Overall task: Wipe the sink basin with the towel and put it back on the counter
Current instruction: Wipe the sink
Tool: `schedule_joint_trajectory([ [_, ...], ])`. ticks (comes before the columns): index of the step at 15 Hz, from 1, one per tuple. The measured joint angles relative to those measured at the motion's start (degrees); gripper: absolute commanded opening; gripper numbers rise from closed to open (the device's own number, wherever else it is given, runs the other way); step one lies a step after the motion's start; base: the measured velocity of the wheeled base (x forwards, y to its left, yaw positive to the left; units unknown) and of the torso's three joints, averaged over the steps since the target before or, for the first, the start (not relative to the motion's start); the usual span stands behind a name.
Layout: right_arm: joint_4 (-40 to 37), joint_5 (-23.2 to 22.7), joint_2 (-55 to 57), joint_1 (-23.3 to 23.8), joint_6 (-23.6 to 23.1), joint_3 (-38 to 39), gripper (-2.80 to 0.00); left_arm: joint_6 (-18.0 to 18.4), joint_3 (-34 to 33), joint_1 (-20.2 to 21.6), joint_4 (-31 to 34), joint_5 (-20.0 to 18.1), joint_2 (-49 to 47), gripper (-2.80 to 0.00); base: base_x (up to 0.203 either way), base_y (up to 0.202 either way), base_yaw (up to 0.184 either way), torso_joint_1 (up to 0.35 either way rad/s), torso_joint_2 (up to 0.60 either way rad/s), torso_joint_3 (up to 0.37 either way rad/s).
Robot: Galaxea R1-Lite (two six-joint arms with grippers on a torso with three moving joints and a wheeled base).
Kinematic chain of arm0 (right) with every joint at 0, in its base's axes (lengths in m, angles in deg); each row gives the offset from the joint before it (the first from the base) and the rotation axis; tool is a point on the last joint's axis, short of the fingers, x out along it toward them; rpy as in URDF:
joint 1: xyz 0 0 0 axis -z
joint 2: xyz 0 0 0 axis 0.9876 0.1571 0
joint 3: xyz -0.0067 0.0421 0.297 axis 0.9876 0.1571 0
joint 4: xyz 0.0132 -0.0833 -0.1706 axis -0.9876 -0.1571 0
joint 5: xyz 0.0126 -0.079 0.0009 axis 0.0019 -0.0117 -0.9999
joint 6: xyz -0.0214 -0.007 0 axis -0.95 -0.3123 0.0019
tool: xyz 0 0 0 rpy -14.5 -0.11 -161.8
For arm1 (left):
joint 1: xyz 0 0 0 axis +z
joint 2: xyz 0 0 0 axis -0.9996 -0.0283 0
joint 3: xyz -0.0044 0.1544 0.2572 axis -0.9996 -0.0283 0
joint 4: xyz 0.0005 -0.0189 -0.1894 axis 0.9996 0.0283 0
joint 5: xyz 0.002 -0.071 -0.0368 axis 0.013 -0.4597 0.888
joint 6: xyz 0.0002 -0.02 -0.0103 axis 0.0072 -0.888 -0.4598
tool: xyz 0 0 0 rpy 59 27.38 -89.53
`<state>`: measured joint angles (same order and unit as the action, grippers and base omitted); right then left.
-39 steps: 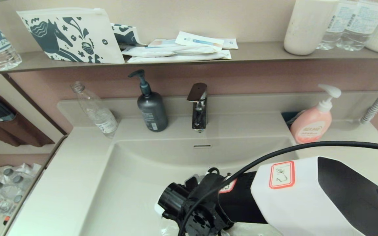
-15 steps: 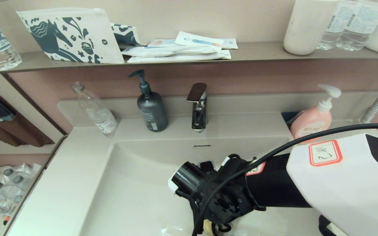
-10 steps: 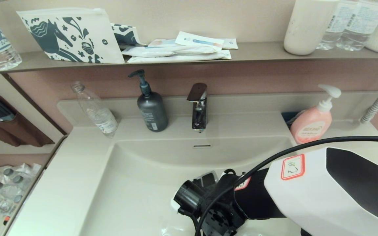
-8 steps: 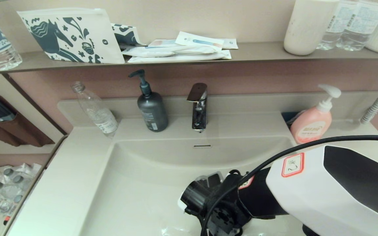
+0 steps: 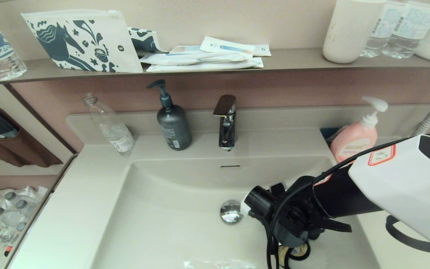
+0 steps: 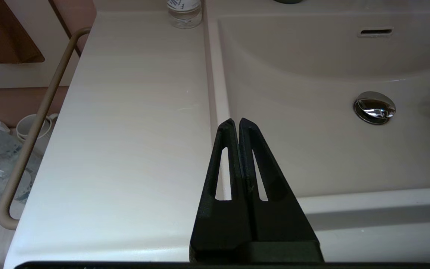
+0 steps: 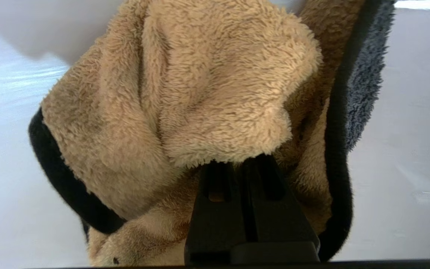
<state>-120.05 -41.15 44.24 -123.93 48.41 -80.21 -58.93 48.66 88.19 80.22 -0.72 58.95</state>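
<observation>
The glossy off-white sink basin has its chrome drain plug and overflow slot in plain sight. My right arm reaches down into the basin's front right part. The tan towel with black trim is bunched against the basin floor, and my right gripper is shut on it, its tips buried in the pile. From the head only a scrap of the towel shows under the wrist. My left gripper hangs shut and empty above the basin's left rim, beside the counter.
A chrome faucet, a grey pump bottle and a clear bottle stand behind the basin. A pink pump bottle stands on the right counter. A loaded wall shelf hangs above. A rail runs beside the left counter.
My right arm has swept from the basin's middle toward its right side, dragging the towel along. The drain plug, hidden before, now shows.
</observation>
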Motion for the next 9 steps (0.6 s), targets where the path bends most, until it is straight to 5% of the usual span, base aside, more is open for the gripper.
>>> schedule_joint_trajectory([
  [4,6.8,-1.1,0.2,0.4,2.1,3.8,-2.8,0.0,0.0,0.0,0.0,0.0,0.0,-2.8,0.0,0.0,0.0,0.0,0.0,0.0],
  [9,13.6,-7.9,3.4,-2.8,5.6,2.5,-2.8,0.0,0.0,0.0,0.0,0.0,0.0,-2.8,0.0,0.0,0.0,0.0,0.0,0.0],
])
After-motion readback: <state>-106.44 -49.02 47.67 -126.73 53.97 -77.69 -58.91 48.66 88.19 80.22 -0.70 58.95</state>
